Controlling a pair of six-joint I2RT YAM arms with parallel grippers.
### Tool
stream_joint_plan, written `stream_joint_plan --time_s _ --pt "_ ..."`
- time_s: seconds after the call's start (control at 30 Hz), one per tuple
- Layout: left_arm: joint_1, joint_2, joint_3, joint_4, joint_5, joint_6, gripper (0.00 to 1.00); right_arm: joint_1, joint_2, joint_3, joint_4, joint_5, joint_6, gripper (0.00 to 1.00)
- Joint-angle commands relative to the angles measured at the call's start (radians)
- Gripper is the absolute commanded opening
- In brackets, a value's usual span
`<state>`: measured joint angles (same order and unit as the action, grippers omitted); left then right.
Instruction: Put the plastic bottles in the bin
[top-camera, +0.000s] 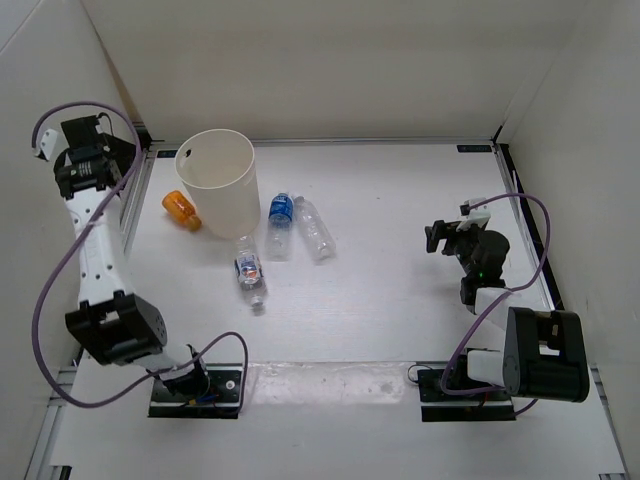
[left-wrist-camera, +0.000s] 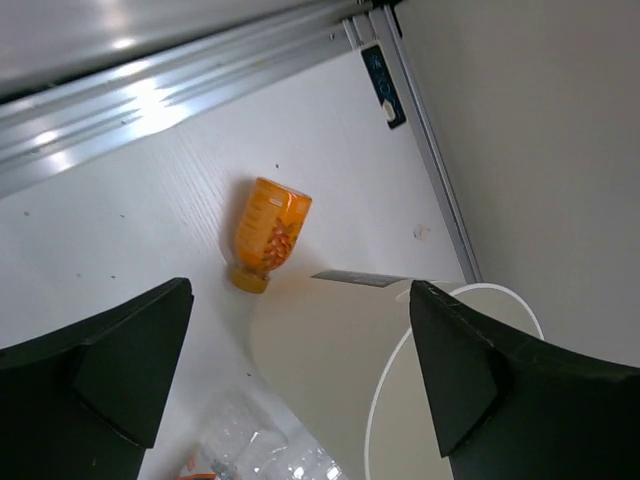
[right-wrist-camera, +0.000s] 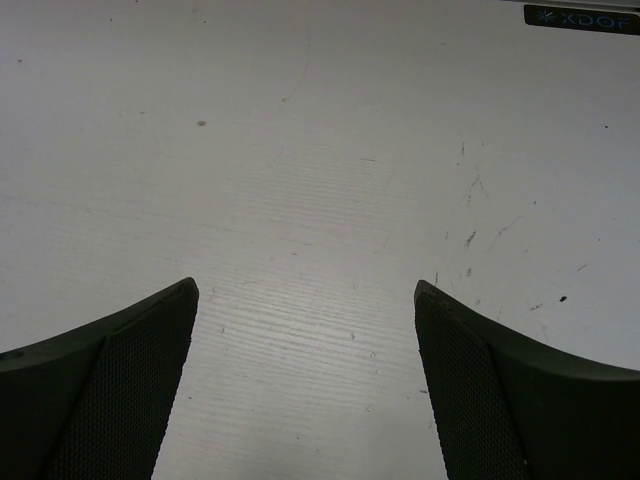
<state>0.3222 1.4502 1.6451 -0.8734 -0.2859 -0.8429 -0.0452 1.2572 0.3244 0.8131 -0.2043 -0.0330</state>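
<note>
Bin (top-camera: 228, 205) stands upright at the far left of the desk (top-camera: 400, 200), mouth up. All four bottles lie on their sides on the desk, outside it.

- Orange bottle (top-camera: 181, 209): just left of the bin, cap end toward its wall; contact cannot be told.
- Blue-labelled bottle (top-camera: 280, 224): just right of the bin.
- Unlabelled bottle (top-camera: 315, 229): close beside the blue-labelled one, on its right.
- Red-and-blue-labelled bottle (top-camera: 250, 271): in front of the bin, nearer the arm bases.

Left hand (left-wrist-camera: 300, 340): raised at the far left, fingers spread wide, nothing between them, looking down on the orange bottle and the bin's rim.

Right hand (right-wrist-camera: 305, 370): fingers spread, nothing held, over bare desk on the right, well apart from the bottles.
</note>
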Motion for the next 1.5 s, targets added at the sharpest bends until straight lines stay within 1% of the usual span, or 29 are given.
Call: stream_joint_plan --time_s 0.0,0.07,0.1,0.17,0.23,0.3,0.47,0.63,0.67,0.7,0.73,0.93,1.03,1.07,1.2,1.33,1.47 --pt "0.026 0.082 0.07 -0.064 0.166 -0.035 1.0 0.004 -0.004 0.031 0.032 0.022 -0.001 0.9" --pt "0.031 0.157 0.079 -0.036 0.24 -0.032 1.0 0.005 -0.005 0.03 0.031 0.025 -0.001 0.9" --pt "0.028 0.176 0.108 -0.039 0.269 -0.028 1.0 0.008 -0.005 0.031 0.031 0.025 -0.001 0.9" --pt "0.023 0.258 0.131 -0.039 0.283 -0.013 1.0 0.011 -0.007 0.031 0.026 0.04 0.001 0.9" --pt "0.012 0.329 0.176 -0.039 0.327 -0.007 1.0 0.011 -0.012 0.033 0.023 0.042 0.004 0.9" --pt "0.006 0.355 0.183 -0.019 0.35 -0.007 1.0 0.015 -0.008 0.033 0.021 0.043 0.002 0.9" --pt "0.006 0.433 0.148 0.02 0.361 -0.028 1.0 0.015 -0.01 0.031 0.018 0.049 0.004 0.9" --pt "0.005 0.496 0.122 -0.006 0.347 -0.01 1.0 0.025 -0.012 0.035 0.015 0.069 0.001 0.9" --pt "0.005 0.498 0.116 -0.007 0.343 -0.002 1.0 0.033 -0.012 0.039 0.014 0.081 0.011 0.9" --pt "0.005 0.504 0.111 -0.001 0.344 -0.001 1.0 0.037 -0.005 0.042 0.0 0.154 0.018 0.9" --pt "0.005 0.513 0.096 -0.003 0.341 0.004 1.0 0.039 -0.008 0.051 -0.005 0.166 0.025 0.9" --pt "0.005 0.532 0.081 -0.061 0.307 0.005 1.0 0.042 -0.005 0.048 -0.008 0.177 0.025 0.9" --pt "0.003 0.492 0.03 -0.055 0.289 -0.004 1.0 0.044 -0.007 0.048 -0.008 0.181 0.024 0.9" --pt "0.003 0.481 0.009 -0.05 0.257 -0.01 1.0 0.044 -0.007 0.048 -0.008 0.181 0.024 0.9" --pt "0.005 0.415 -0.062 -0.068 0.216 -0.027 1.0 0.044 -0.005 0.047 -0.008 0.189 0.022 0.9" --pt "0.006 0.389 -0.138 -0.053 0.186 -0.028 1.0 0.044 -0.007 0.048 -0.006 0.189 0.022 0.9" --pt "0.032 0.415 -0.12 -0.067 0.183 -0.015 1.0 0.044 -0.008 0.051 -0.011 0.187 0.024 0.9"
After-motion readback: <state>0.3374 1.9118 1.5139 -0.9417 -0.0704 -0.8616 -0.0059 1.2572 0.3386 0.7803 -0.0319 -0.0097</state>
